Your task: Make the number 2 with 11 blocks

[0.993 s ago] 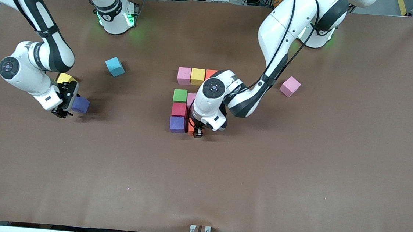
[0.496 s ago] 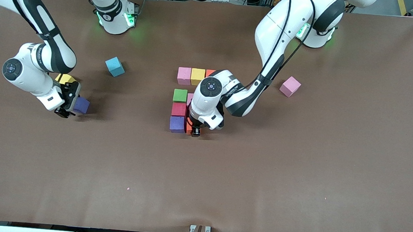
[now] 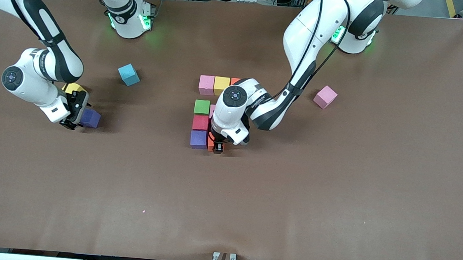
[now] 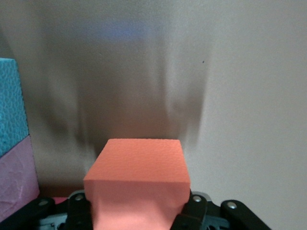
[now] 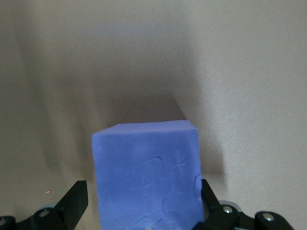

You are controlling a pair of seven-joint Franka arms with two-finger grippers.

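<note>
Orange block (image 3: 212,146) sits pinched in my left gripper (image 3: 217,148), low at the near end of the number 2 (image 3: 208,111), just beside the purple cube (image 3: 198,139) that closes the near row; the left wrist view shows my fingers (image 4: 195,207) pressed to both sides of the orange block (image 4: 139,184). Compared with half a second ago, my left gripper has edged a little toward the purple cube, closing the gap. Farther from the camera stand the red cube (image 3: 200,122) and green cube (image 3: 202,107), then the pink cube (image 3: 206,84) and yellow cube (image 3: 221,85) of the far row. Toward the right arm's end of the table, my right gripper (image 3: 74,119) is open at the dark blue block (image 3: 90,118); it has shifted slightly since then. A light blue cube (image 3: 129,74) and a loose pink cube (image 3: 325,97) lie apart.
</note>
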